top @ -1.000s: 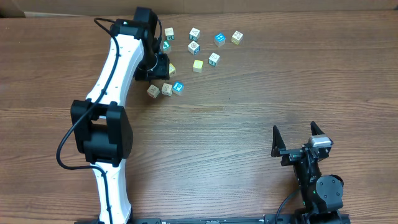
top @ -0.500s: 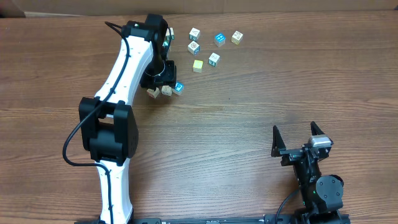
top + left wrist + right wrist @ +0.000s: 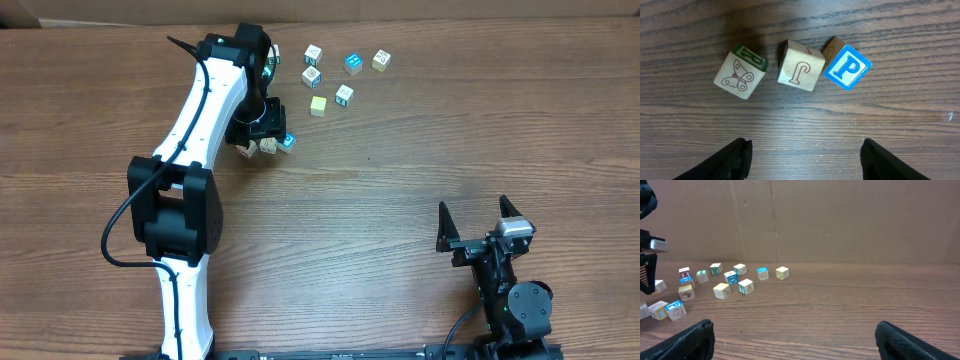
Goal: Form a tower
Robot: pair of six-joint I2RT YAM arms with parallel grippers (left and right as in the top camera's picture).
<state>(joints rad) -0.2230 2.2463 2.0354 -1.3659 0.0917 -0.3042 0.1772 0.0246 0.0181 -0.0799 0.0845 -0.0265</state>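
A brown wood-grain counter (image 3: 400, 180) runs back to a plain cardboard wall (image 3: 840, 220). The white left arm (image 3: 200, 110) reaches to the far left part of the counter. There the left gripper (image 3: 805, 147) hangs over three cubes, its fingers spread wide with nothing between them.

Beyond its fingertips lie a butterfly cube (image 3: 740, 72), a J cube (image 3: 801, 65) and a blue P cube (image 3: 847, 66). The J and P cubes sit pressed close together, and the butterfly cube lies a little apart from them.

In the right wrist view separate cubes lie just to the right of the black left gripper and behind the blue P cube. They lie one behind another, with a red-marked cube farthest back. From overhead it cannot be picked out beside the arm.

More loose cubes (image 3: 311, 76) lie scattered to the right of the arm. The right gripper (image 3: 476, 215) rests at the near right of the counter, well apart from every cube, its fingers wide and empty.
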